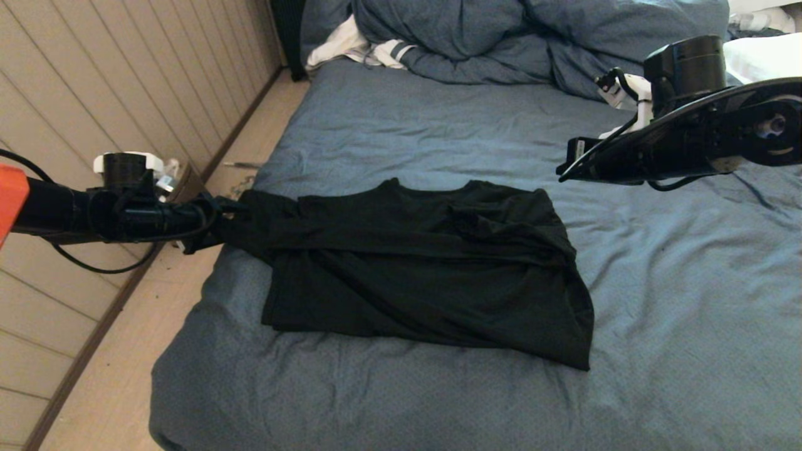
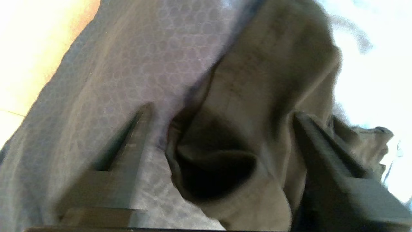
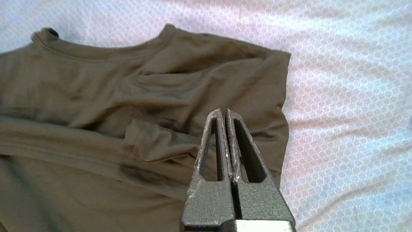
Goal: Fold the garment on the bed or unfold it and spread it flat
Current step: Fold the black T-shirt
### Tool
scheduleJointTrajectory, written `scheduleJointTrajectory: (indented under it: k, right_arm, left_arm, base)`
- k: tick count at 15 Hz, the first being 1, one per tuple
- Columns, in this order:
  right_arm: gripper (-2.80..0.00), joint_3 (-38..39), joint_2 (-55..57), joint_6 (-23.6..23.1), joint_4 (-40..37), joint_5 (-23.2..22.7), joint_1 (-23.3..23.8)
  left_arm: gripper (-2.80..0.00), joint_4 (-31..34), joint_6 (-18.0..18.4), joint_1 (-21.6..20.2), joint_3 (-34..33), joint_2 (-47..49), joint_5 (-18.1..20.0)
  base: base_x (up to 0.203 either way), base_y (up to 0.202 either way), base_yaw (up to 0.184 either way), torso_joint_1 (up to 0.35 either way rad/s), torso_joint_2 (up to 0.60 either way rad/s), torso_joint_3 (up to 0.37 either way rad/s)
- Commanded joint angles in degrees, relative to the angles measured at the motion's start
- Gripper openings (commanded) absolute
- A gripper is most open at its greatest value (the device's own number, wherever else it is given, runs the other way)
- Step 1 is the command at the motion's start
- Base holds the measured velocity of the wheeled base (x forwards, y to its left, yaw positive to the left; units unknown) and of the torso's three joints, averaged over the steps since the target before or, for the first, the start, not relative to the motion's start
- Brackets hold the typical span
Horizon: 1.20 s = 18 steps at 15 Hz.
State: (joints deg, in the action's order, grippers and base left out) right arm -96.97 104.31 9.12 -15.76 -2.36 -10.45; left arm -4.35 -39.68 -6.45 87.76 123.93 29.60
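The garment [image 1: 426, 269], a black T-shirt, lies plain side up on the bed [image 1: 438, 125], neckline toward the far end, partly folded with its right side bunched. One sleeve stretches left to the bed's edge. My left gripper [image 1: 229, 216] is at that sleeve's end, level with the mattress. In the left wrist view the left gripper [image 2: 222, 111] stands open, and the sleeve's open cuff [image 2: 225, 180] lies loose between the wide-apart fingers. My right gripper [image 1: 564, 172] hangs above the shirt's right shoulder. In the right wrist view the right gripper [image 3: 224, 110] is shut and empty over the garment [image 3: 96, 96].
A bulky blue duvet [image 1: 501, 37] is heaped at the far end of the bed, with a white stripe-cuffed cloth [image 1: 363, 50] beside it and a white pillow [image 1: 764, 56] at far right. Wooden floor [image 1: 113, 376] and a panelled wall [image 1: 94, 81] run along the bed's left side.
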Motion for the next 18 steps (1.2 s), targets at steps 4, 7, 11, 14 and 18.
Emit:
scheduleJointTrajectory:
  k: [4,7,11,14,18]
  right_arm:
    - [-2.8,-0.08,1.16,0.11,-0.06,-0.01,-0.28]
    - [-2.8,-0.04,0.86,0.11,-0.07,-0.01,-0.19]
    - [-2.8,0.99,0.2,0.2,-0.15,-0.01,-0.13]
    - [-2.8,3.08,-1.2,0.2,-0.14,-0.07,-0.1]
    - [-2.8,7.25,-2.93,0.2,1.43,-1.17,0.99]
  left_arm:
    - [-2.8,-0.05,-0.52,0.56,2.38,1.22,0.28]
    - [-2.8,0.03,-1.01,1.36,2.86,0.13,0.28]
    - [-2.8,3.34,-1.27,1.79,3.71,-3.57,1.78]
    - [-2.8,3.9,-1.44,2.58,3.43,-7.79,1.87]
    - [-2.8,7.72,-1.34,8.9,6.78,-10.14,1.75]
  base:
    - [0.0,0.0,0.0,0.0,0.0,0.0]
    - [0.0,0.0,0.0,0.0,0.0,0.0]
    - [0.0,0.0,0.0,0.0,0.0,0.0]
    - [0.0,0.0,0.0,0.0,0.0,0.0]
    - [0.0,0.0,0.0,0.0,0.0,0.0]
